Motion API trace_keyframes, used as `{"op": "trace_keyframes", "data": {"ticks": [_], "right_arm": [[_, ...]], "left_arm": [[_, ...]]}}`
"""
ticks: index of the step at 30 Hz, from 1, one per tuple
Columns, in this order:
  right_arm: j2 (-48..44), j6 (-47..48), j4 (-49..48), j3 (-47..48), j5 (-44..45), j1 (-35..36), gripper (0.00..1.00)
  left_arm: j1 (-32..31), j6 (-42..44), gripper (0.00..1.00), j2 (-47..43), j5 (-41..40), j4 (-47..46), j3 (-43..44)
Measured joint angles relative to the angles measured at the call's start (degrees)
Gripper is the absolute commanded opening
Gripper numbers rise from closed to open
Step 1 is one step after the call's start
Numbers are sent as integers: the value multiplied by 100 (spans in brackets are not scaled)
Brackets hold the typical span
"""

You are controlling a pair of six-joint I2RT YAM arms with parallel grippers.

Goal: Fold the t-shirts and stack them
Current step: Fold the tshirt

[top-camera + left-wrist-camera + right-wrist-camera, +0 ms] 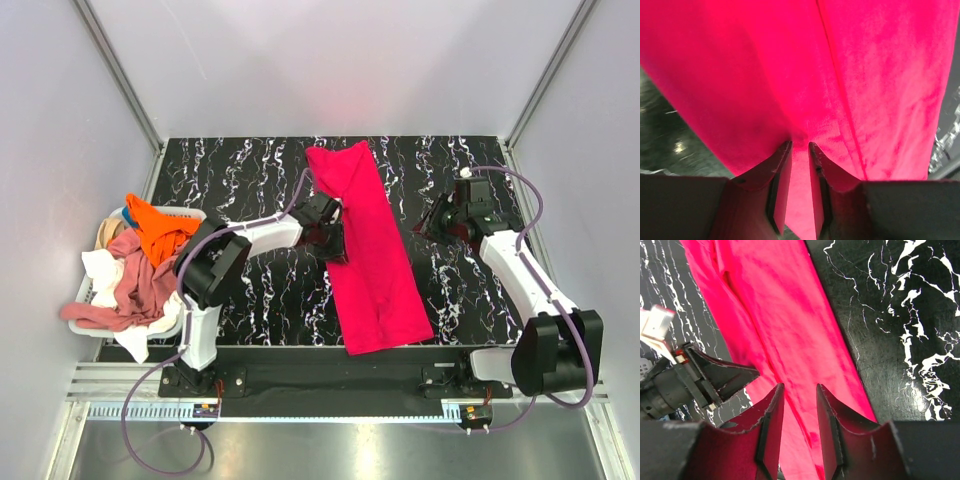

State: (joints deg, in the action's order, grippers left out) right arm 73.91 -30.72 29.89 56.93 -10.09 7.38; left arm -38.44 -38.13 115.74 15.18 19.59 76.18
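Observation:
The pinkish-red t-shirt (368, 250) lies folded into a long strip, running diagonally from the far middle of the black marbled table to its near edge. It fills the left wrist view (850, 75) and shows in the right wrist view (780, 325). My left gripper (330, 228) is at the strip's left edge. Its jaws stand nearly closed, and the fingertips (786, 146) are slightly apart over the red cloth. My right gripper (440, 215) hovers open and empty to the right of the shirt, apart from it. Orange (152, 225), dusty pink (135, 282), white (100, 268) and beige (106, 235) shirts are heaped at the left.
A white basket (192, 214) holding the heap stands at the table's left edge, beside the left arm's base. Bare marbled table (455, 290) lies right of the strip. Grey walls with metal rails enclose the table.

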Motion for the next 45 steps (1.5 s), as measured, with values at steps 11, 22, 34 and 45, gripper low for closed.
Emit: {"op": "trace_keyframes", "data": {"ticks": [11, 22, 34, 45], "right_arm": [[1141, -129, -17, -13, 162, 1036, 36], [793, -973, 111, -754, 339, 2516, 34], [1165, -2826, -190, -789, 931, 4776, 38], [1847, -3274, -323, -688, 1241, 5156, 3]], "left_arm": [[1110, 166, 33, -181, -625, 398, 0], [979, 555, 38, -1126, -857, 1158, -385], [721, 446, 35, -3213, -647, 1169, -2522], [678, 234, 34, -3696, -708, 1078, -3445]]}}
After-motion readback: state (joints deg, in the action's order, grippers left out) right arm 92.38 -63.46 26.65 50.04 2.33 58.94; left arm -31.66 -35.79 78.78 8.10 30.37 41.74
